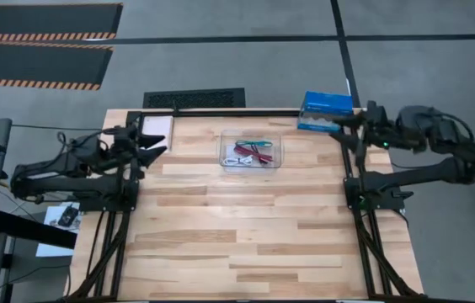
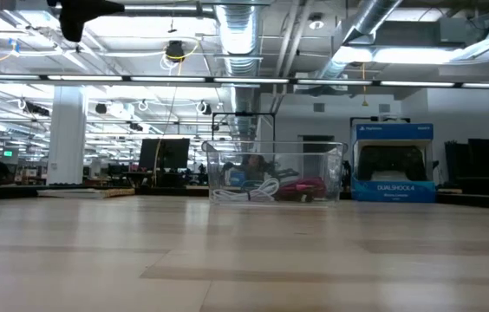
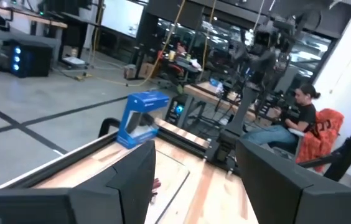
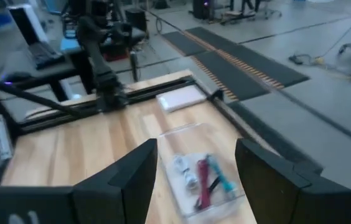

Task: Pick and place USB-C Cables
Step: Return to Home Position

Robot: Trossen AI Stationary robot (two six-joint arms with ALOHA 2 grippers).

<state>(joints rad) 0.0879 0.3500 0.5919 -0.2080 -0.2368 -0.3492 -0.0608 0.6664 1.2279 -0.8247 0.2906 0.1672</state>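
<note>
The USB-C cables lie coiled together in a clear plastic bin (image 1: 250, 151) at the table's far middle: a dark red one (image 4: 203, 183), a teal one (image 4: 222, 180), a white one (image 4: 182, 168) and a black one (image 1: 258, 156). In the low view the white coil (image 2: 262, 189) and the red coil (image 2: 301, 189) show through the bin's wall. My left gripper (image 1: 157, 145) is drawn back at the table's left edge, raised and open with nothing between its fingers. My right gripper (image 1: 338, 124) is drawn back at the right edge, also raised, open and holding nothing.
A blue box (image 1: 326, 109) stands at the far right corner, close to my right gripper. A white pad (image 1: 157, 126) lies at the far left corner. A person (image 3: 297, 121) sits beyond the table. The wooden tabletop (image 1: 246, 227) stretches toward the near edge.
</note>
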